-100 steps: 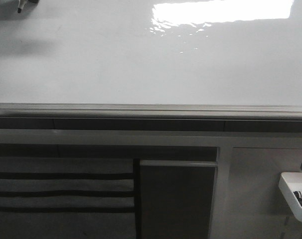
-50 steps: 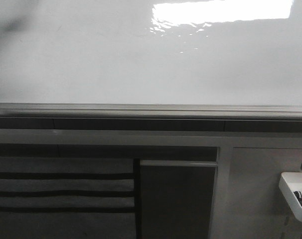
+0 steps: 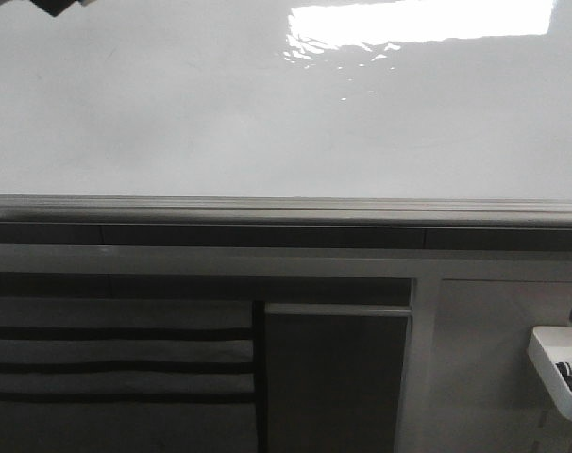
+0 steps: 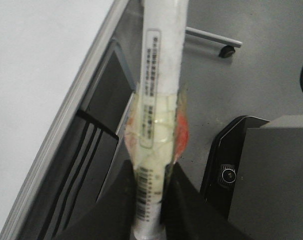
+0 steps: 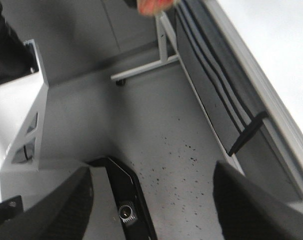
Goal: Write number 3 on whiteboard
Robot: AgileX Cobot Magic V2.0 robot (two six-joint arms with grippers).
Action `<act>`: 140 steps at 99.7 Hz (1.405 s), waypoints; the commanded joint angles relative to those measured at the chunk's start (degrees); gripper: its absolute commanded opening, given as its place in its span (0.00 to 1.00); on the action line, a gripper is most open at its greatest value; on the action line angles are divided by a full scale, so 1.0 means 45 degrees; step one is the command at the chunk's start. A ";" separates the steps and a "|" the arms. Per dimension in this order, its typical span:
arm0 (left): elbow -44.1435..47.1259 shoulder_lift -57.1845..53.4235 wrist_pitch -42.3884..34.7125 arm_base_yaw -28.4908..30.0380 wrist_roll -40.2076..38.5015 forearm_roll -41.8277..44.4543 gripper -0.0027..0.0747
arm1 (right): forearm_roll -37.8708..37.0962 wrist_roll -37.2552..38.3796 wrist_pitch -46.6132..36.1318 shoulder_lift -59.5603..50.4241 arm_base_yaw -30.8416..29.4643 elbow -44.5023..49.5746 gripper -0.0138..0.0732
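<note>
The whiteboard [image 3: 220, 123] fills the upper front view, glossy white with a light glare at its top right and a grey bottom rail [image 3: 286, 209]. No number 3 shows on the board in any view. My left gripper [image 4: 150, 190] is shut on a white marker [image 4: 161, 75] wrapped in yellowish tape, beside the board's edge [image 4: 36, 75]. In the front view only a dark bit [image 3: 58, 5] pokes in at the top left corner; I cannot tell whether it is marker or gripper. My right gripper [image 5: 151, 200] is open and empty, away from the board [image 5: 276, 35].
Below the rail stand a grey panel with black stripes [image 3: 116, 363] and a dark cabinet door [image 3: 333, 377]. A white tray [image 3: 558, 370] holding markers hangs at the lower right. The wrist views show grey floor, a stand leg with a caster [image 4: 226, 50] and the robot's base.
The marker tip seen at the top left a second ago left the front view, leaving a shadow. Now a dark bit shows again at that corner.
</note>
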 commanded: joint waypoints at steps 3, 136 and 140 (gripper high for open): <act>-0.0430 -0.0287 -0.0404 -0.0921 0.0699 -0.0596 0.01 | 0.0068 -0.0351 -0.0736 0.0723 0.0866 -0.1067 0.67; -0.0430 -0.0154 -0.0841 -0.1935 0.1170 -0.0388 0.03 | 0.0068 -0.0963 -0.0919 0.1913 0.2469 -0.2539 0.17; -0.0430 -0.0154 -0.0869 -0.1935 0.1170 -0.0388 0.06 | 0.0068 -0.0963 -0.0897 0.1913 0.2469 -0.2539 0.17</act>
